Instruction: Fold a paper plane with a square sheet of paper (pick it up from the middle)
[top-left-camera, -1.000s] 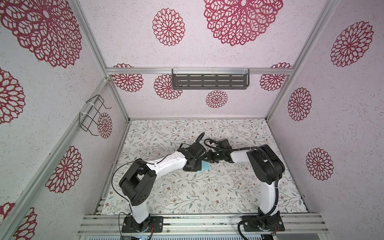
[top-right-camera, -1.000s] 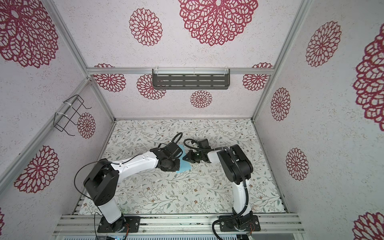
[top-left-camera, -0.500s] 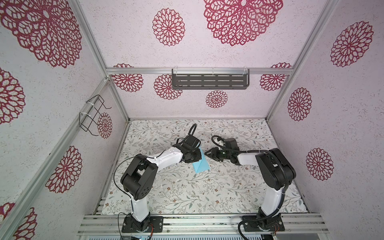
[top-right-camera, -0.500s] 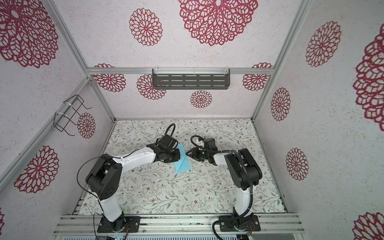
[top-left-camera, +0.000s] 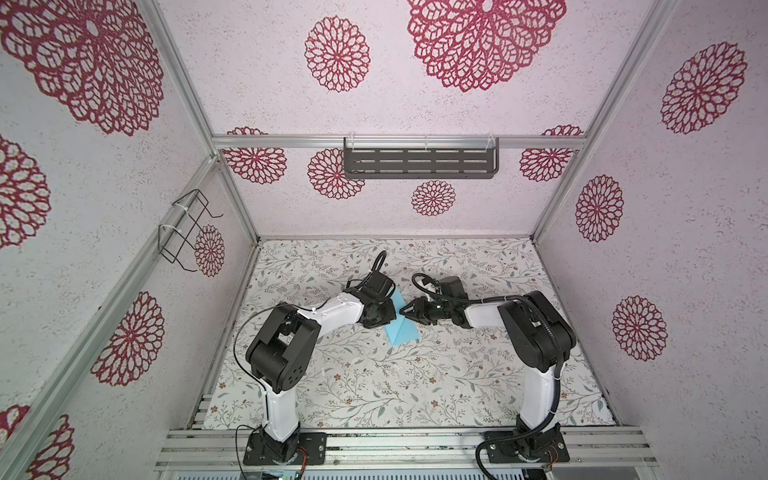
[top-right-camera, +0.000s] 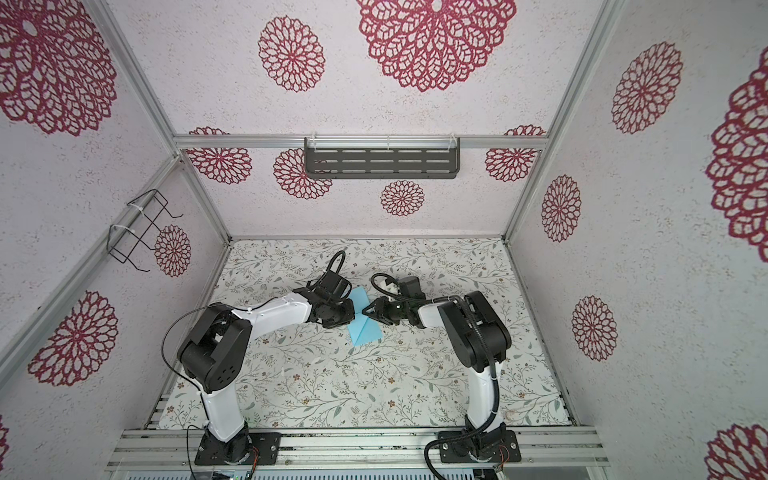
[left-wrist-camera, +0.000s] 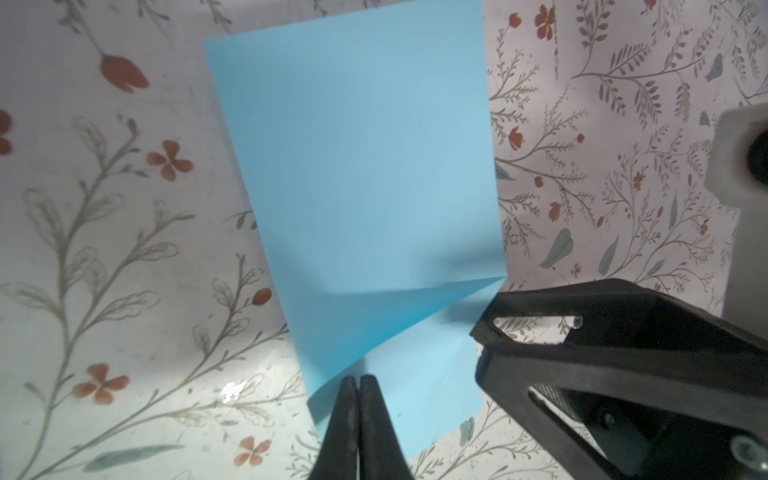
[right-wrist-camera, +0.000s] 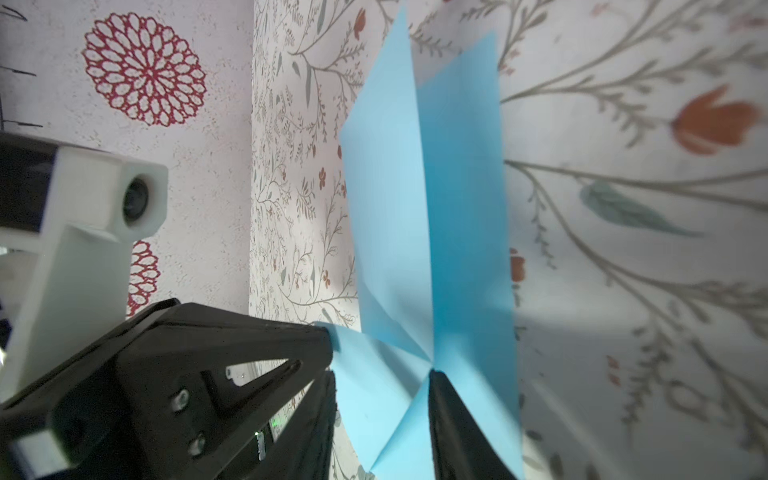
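Square sheet of paper (top-left-camera: 402, 332) mid-table on the floral mat (top-left-camera: 374, 386), 1 flap up off a crease, left gripper (left-wrist-camera: 356, 395) pinching its left edge tight, right gripper (right-wrist-camera: 382, 374) spread, 2 fingers (right-wrist-camera: 457, 424) straddling the crease from the right

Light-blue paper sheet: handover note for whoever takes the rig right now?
The left hand is shut on an edge of the light-blue square sheet of paper, holding that edge raised.
The right hand is open, its fingers either side of the sheet's crease, not gripping.
The sheet sits mid floral mat, between the two hands.
Done: one crease, with the halves standing apart, not pressed flat.
Left: no nose or wing folds show, so the plane shape is all to do.
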